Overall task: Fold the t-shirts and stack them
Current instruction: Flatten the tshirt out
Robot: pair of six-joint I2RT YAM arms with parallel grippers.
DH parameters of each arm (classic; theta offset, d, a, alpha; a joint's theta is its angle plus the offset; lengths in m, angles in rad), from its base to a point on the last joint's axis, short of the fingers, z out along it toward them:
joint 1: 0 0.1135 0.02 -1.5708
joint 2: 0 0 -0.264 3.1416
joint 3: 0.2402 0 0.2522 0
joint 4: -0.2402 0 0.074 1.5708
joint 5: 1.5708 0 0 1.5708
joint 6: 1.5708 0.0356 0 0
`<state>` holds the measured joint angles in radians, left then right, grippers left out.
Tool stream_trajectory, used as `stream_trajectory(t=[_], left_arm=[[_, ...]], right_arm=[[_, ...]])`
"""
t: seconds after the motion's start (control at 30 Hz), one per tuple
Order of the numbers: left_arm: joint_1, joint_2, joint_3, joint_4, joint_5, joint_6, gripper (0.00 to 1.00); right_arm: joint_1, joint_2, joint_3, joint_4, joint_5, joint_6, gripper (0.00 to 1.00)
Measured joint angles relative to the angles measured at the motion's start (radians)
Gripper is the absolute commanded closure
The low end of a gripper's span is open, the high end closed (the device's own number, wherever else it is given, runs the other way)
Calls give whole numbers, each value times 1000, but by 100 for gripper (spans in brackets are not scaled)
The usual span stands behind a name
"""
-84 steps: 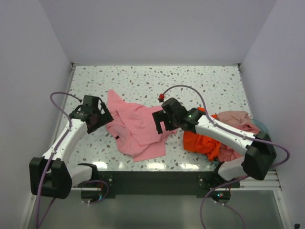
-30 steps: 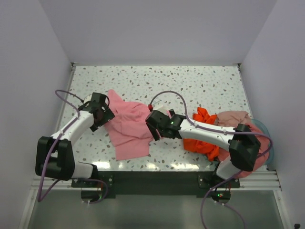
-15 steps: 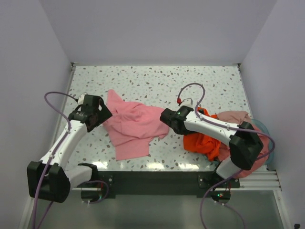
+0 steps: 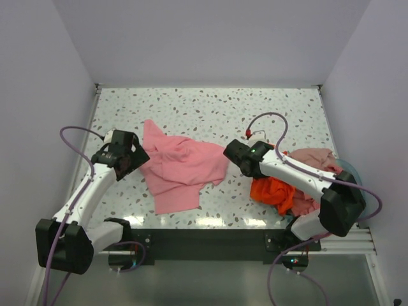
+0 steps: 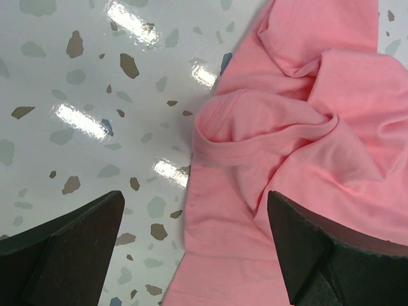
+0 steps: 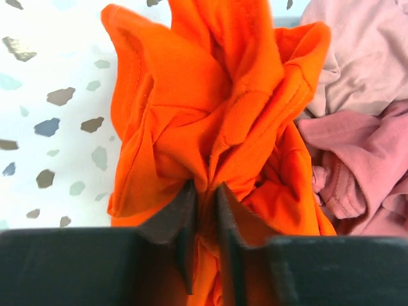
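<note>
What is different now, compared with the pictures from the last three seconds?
The right claw left the light pink shirt, moved to the right and closed on a bunch of the orange shirt. The light pink shirt lies flatter than at first. The left claw is open at that shirt's left edge, about where it was. The salmon shirt stays at the right.

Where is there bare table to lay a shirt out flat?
The far strip of table between the back wall and the shirts is bare. A narrower gap lies near the front edge between the light pink shirt and the orange shirt. The right side is crowded: orange shirt, salmon shirt, basket.
</note>
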<state>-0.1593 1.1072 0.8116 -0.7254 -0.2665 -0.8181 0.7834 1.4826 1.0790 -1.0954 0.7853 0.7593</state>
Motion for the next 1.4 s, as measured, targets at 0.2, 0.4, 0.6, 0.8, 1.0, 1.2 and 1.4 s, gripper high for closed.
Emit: stream_trajectory(t=[0.2, 0.4, 0.6, 0.8, 1.0, 1.2, 1.4], left_arm=[[0, 0, -6, -2, 1, 0, 0], [0, 0, -6, -1, 3, 2, 0], [0, 2, -6, 0, 18, 9, 0], [0, 17, -6, -2, 24, 19, 0], [0, 26, -5, -4, 24, 26, 0], [0, 35, 0, -9, 24, 30, 0], [0, 37, 3, -9, 32, 37, 0]], right_arm=[[-6, -84, 75, -46, -1, 5, 100], [-179, -181, 187, -158, 124, 118, 100], [-473, -319, 107, -199, 199, 146, 100], [-550, -316, -20, -187, 163, 137, 100], [-562, -245, -234, -44, 44, 108, 100], [-567, -250, -269, 5, 35, 85, 81], [-570, -285, -243, -7, 27, 93, 58]])
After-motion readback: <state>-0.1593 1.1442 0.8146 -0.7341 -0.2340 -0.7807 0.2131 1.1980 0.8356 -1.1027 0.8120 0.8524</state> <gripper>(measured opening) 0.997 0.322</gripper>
